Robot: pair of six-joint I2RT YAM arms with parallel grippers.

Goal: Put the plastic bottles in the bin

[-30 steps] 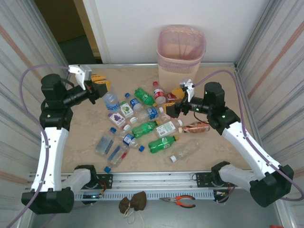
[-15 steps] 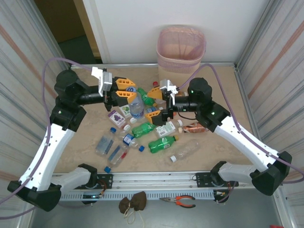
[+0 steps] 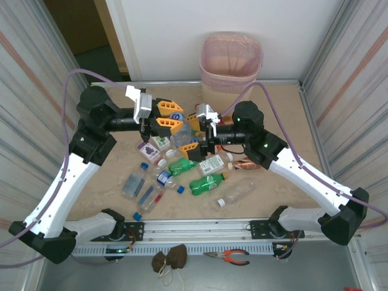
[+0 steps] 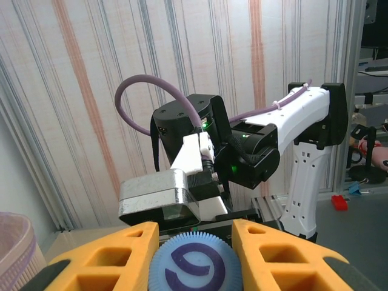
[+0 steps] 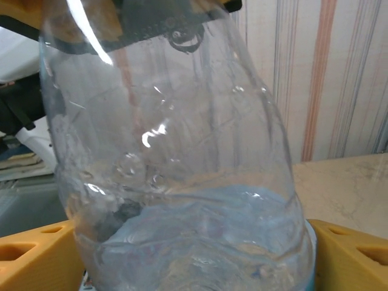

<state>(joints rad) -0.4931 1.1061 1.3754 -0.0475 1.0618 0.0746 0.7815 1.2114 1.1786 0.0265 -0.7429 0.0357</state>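
**Clear bottle held between both hands above the desk**

The left hand [image 4: 195,237] pinches the blue cap [image 4: 195,270] of the clear bottle [image 5: 182,151]. The bottle is raised over the desk [image 3: 279,109], short of the bin [image 3: 231,74]. The right hand [image 3: 193,133] has a finger on either side of the bottle's labelled lower body; I cannot tell whether they press.

Judgement: it looks empty, so it is light. The thin wall is soft and slick and would buckle mid-body. Cap, neck and base are the stiffer holds. Other bottles [image 3: 206,183] lie on the desk.

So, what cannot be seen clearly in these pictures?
Inside the bin: top view, its near wall hides the bottom.
The bottle in the left gripper: left wrist view, bottom edge cuts off everything below the cap.
Hold of the right gripper on it: right wrist view, the bottle covers the contact.
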